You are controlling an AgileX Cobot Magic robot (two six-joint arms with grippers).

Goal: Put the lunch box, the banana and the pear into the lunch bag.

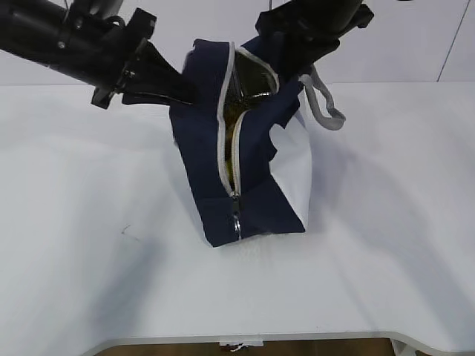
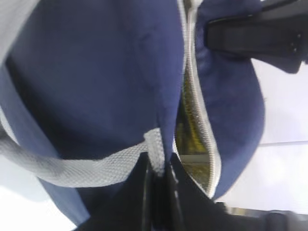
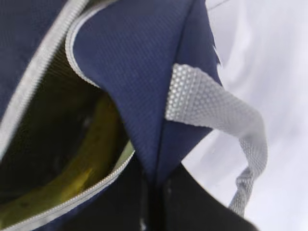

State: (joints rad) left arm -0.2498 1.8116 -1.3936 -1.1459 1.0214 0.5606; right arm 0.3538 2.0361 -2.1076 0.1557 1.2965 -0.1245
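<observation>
The navy-blue lunch bag (image 1: 245,193) stands tilted on the white table, its grey zipper (image 1: 227,148) open along the top and front. My left gripper (image 1: 185,93) is shut on the bag's left top edge, pinching fabric and grey handle strap (image 2: 156,166). My right gripper (image 1: 293,70) is shut on the right top edge, pinching blue fabric (image 3: 154,175) beside the other handle (image 3: 216,106). Through the opening, a long curved yellow shape, seemingly the banana (image 3: 94,154), lies against the foil lining. The lunch box and the pear are hidden.
The white table (image 1: 89,222) spreads around the bag, with its front edge near the bottom of the exterior view. The right grey handle (image 1: 326,111) hangs loose over the bag's white side panel (image 1: 293,163). A white wall runs behind.
</observation>
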